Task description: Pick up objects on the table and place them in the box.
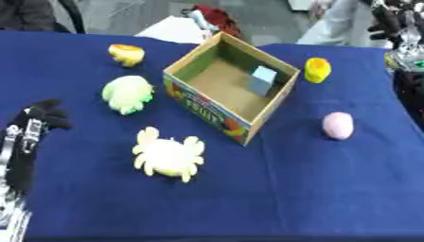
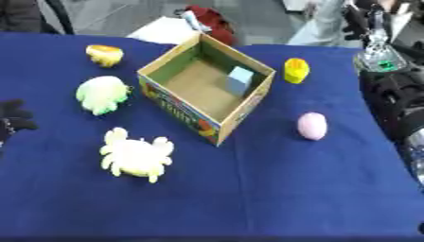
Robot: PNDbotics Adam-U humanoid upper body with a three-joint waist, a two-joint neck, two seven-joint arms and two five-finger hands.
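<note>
An open cardboard box [image 1: 267, 111] with printed sides stands mid-table, and a light blue block [image 1: 263, 79] lies inside it. In front of the box lies a pale yellow crab toy [image 1: 168, 155]. A green and white plush [image 1: 128, 93] and a yellow-orange toy [image 1: 127, 54] sit left of the box. To its right are a yellow cup-like piece [image 1: 317, 70] and a pink egg shape [image 1: 338, 125]. My left hand [image 1: 43, 116] hovers at the left edge, open and holding nothing, well left of the crab. My right hand [image 2: 366, 22] is raised at the far upper right, off the table.
A blue cloth [image 1: 314, 189] covers the table. My right arm's black and silver parts [image 2: 396, 101] stand along the right edge. A white sheet and a red object [image 1: 217, 18] lie beyond the far edge behind the box.
</note>
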